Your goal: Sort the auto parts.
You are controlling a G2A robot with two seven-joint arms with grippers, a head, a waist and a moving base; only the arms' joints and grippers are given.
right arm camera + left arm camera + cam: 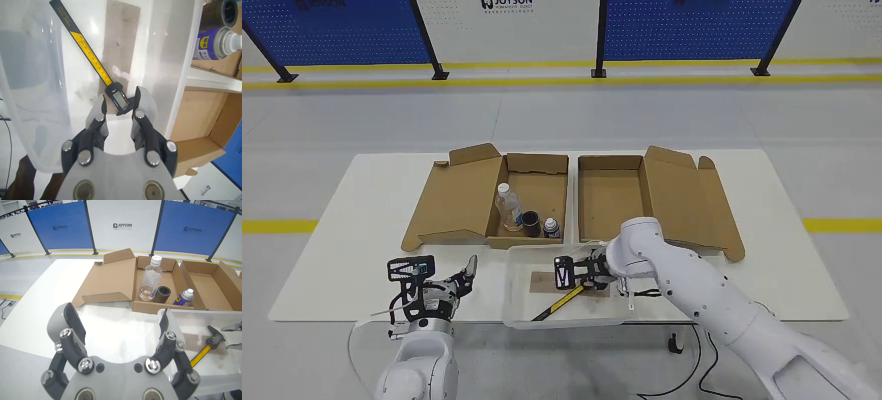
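Nearest, the left gripper (117,310) hangs spread, holding nothing, over the table (37,291) beside the bin (198,312), probably parked clear of the other arm. Inside the bin, the right gripper (120,99) straddles the caliper (88,52) at its display head with fingers apart, seemingly lined up to pinch the thickest part. Beyond, the left box (105,281) holds a bottle (150,279), a cylinder (162,291) and a can (184,298); the right box (209,289) likely awaits the caliper.
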